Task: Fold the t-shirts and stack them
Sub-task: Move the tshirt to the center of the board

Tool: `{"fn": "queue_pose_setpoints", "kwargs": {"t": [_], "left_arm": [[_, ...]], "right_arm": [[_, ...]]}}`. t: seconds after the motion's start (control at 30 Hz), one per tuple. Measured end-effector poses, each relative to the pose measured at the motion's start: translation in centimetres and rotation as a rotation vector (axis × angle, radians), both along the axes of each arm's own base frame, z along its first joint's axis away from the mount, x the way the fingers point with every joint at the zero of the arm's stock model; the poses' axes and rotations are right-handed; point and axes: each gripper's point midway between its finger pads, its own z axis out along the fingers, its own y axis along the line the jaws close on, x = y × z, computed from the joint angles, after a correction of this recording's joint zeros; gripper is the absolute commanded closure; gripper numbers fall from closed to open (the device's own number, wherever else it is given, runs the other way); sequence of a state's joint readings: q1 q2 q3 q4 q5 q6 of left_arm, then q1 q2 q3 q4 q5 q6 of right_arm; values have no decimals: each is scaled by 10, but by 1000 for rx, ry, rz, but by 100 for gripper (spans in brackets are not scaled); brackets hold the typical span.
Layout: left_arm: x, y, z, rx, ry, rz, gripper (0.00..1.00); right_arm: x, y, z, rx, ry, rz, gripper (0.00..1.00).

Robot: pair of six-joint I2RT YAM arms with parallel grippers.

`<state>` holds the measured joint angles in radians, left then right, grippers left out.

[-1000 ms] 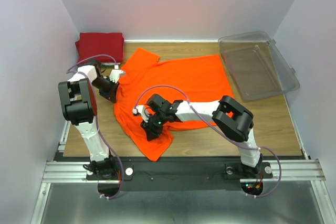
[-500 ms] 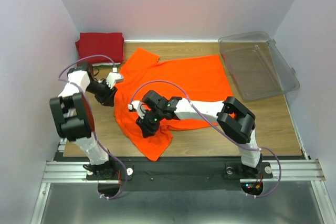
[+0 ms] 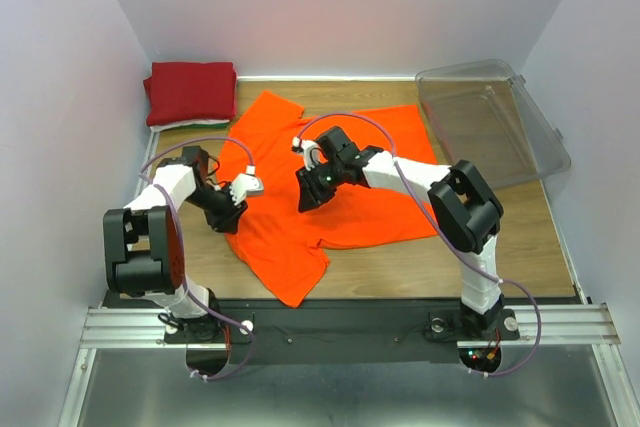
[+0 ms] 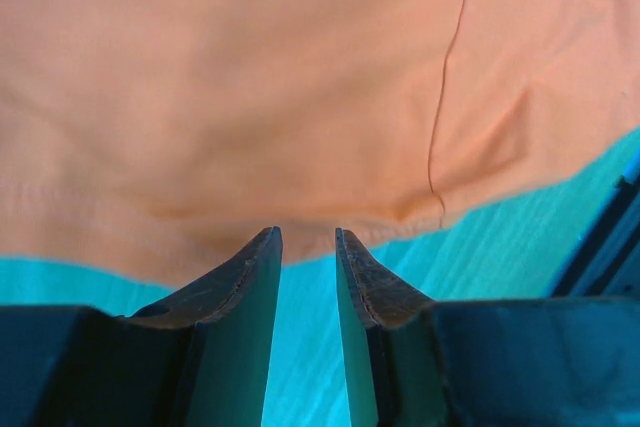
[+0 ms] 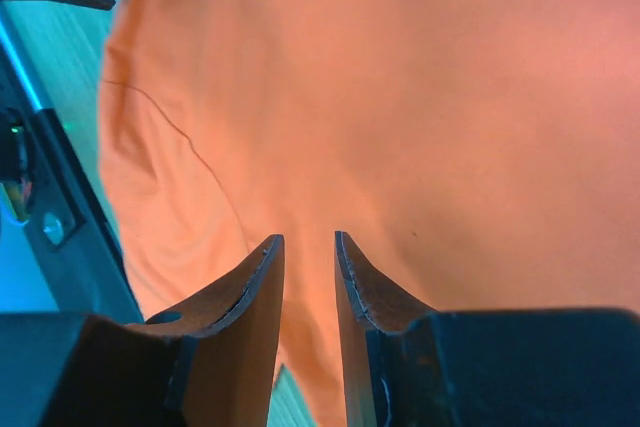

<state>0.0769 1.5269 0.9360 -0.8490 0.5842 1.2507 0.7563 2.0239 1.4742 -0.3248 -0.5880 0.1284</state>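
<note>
A bright orange t-shirt (image 3: 370, 147) lies spread flat across the middle of the table, one sleeve toward the back left. A dark red t-shirt (image 3: 190, 87) sits folded in the back left corner, with a thin white edge (image 3: 170, 124) under it. My left gripper (image 3: 228, 217) is low at the orange shirt's left edge, open, with bare table between its fingers (image 4: 250, 267) and the cloth's hem (image 4: 250, 77) just at the tips. My right gripper (image 3: 304, 201) hovers over the shirt's left middle, open and empty, orange cloth (image 5: 450, 97) beneath it.
A clear plastic bin (image 3: 490, 122) stands tilted at the back right, beside the orange shirt's right edge. Bare wooden table (image 3: 500, 237) shows at the front right. White walls close in the left, back and right sides.
My left gripper has swung from the shirt's back left edge forward to its left hem. My right gripper has moved from the near left part of the shirt back toward its middle.
</note>
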Motion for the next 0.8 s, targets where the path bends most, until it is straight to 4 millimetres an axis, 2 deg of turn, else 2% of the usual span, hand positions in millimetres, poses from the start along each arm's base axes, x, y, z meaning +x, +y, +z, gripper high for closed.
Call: {"fn": "queue_pose_setpoints", "kwargs": {"t": [0.13,0.23,0.27,0.33,0.43,0.47,0.6,0.7,0.8], "left_arm": [[2,-8,-9,37,-27,-50,71],[-8,-1,-21,92,-4,-68,72],[-12,3,-25,110,4,-71,72],[-19,9,-28,134,2,-83,72],[-28,19,-30,181,-32,-98,65],[-30,21,-30,188,-41,-98,61],[-31,31,-31,204,-64,-84,57],[-28,39,-30,206,-76,-67,55],[-24,49,-28,215,-69,-59,52]], "right_arm": [[-3,-7,-14,-33,17,-13,68],[-6,-9,-32,-69,36,-16,68],[-7,-11,-46,-94,52,-21,69],[-7,-14,-54,-98,78,-34,69],[-2,-15,-54,-94,81,-53,69],[-1,-16,-54,-93,83,-55,69],[-1,-14,-55,-80,85,-61,69],[-4,-12,-54,-56,96,-43,58],[-18,-11,-47,-17,129,16,46]]}}
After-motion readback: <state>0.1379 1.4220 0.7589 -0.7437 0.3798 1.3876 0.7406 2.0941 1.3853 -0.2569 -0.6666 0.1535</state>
